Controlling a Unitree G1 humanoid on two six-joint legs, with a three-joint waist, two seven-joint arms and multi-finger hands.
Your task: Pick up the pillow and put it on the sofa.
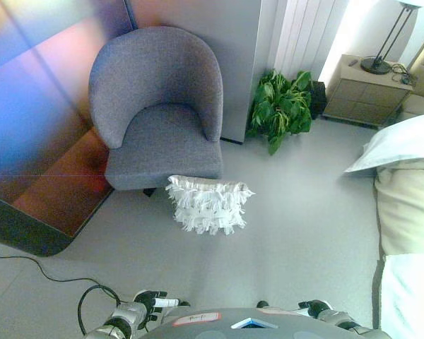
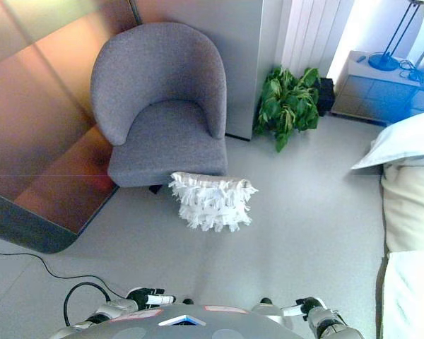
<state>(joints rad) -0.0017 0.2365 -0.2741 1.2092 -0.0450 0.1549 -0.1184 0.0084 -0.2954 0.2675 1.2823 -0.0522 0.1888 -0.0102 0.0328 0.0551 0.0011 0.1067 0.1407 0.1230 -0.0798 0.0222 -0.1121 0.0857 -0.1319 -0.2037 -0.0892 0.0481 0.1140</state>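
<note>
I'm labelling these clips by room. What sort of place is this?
Probably a bedroom or hotel room: a bed along the right edge, a nightstand with a lamp, and a grey armchair with a white fringed pillow on the floor before it.

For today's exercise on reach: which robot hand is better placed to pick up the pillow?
Neither clearly. The left robot hand and right robot hand both sit low, apart from the white pillow, which lies on the floor between them against the grey sofa. Probably both together.

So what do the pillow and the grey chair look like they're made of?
The pillow looks like soft white fabric, with rows of ragged fringe across its face. The chair seems upholstered in matte grey woven cloth, finely speckled, with no sheen; its frame is hidden.
</note>
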